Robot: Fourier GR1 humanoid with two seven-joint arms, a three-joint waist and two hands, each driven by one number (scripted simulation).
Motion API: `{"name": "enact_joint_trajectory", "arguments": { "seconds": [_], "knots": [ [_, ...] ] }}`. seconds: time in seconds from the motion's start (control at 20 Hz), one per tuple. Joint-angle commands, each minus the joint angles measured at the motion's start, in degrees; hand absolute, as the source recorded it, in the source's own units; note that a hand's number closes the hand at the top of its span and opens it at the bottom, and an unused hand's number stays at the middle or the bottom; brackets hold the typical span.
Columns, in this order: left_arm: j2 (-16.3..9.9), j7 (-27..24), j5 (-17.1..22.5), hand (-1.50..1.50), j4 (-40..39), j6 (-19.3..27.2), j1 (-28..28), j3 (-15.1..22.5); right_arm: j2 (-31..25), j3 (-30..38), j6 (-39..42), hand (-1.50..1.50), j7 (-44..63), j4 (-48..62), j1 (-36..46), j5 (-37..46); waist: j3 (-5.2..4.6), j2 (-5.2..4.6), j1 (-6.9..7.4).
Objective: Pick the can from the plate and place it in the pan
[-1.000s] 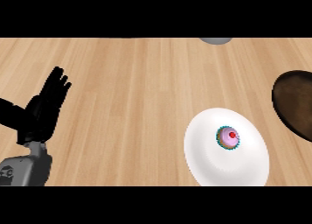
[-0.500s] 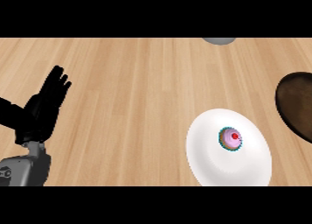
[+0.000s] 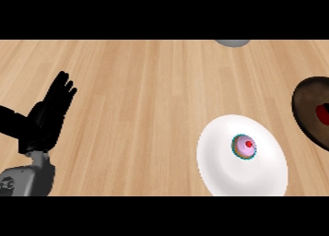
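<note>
With the cupcake standing upright on the white plate at lower right, the pan at right edge, and the left hand resting open at left, a centred descent over the pan is advisable.

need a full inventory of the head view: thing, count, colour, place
counter: 1, light wood planks, fills the view
plate: 1, white, lower right of centre on the counter
cupcake: 1, seen from above, pink top with a red centre and a teal rim, standing on the plate
pan: 1, dark brown, right edge, partly cut off by the view
red shape: 1, red, inside the pan at the right edge; cannot tell what it is
grey object: 1, grey, top edge right of centre, mostly cut off
left hand: 1, black on a grey forearm, left edge, open, fingers up, resting
right hand: 1, black, right edge, at the red shape, mostly cut off
</note>
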State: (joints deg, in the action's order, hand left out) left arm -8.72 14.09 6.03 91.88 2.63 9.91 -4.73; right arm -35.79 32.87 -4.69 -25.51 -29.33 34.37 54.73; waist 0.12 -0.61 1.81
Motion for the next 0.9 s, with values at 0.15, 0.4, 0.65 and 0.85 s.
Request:
{"name": "enact_joint_trajectory", "arguments": {
  "seconds": [0.15, 0.4, 0.65, 0.85],
  "knots": [
    [0.65, 2.72, -0.92, 0.0, 0.41, 1.73, 2.55, 0.41, -3.77, 2.74, 0.7, -1.5, -7.37, 12.42, 3.38, -3.26, 0.09, -0.07, -0.22],
    [0.47, -1.85, -0.19, 0.0, -2.08, -0.01, 0.21, -0.65, -5.72, 10.8, 6.1, -1.5, -14.77, 12.36, 3.21, -12.84, 0.09, 0.05, -1.02],
    [1.6, -1.54, -2.36, 0.0, -1.48, 1.56, -0.98, 1.0, -11.35, 17.55, 17.95, -1.5, -14.82, 16.7, 2.22, -20.3, 0.09, 0.13, -1.56],
    [1.24, 0.99, -1.28, 0.0, 0.59, 1.54, 0.04, 0.58, -17.63, 20.33, 28.25, -1.5, -18.04, 19.49, -3.13, -23.56, 0.16, 0.16, -1.54]
  ]
}}
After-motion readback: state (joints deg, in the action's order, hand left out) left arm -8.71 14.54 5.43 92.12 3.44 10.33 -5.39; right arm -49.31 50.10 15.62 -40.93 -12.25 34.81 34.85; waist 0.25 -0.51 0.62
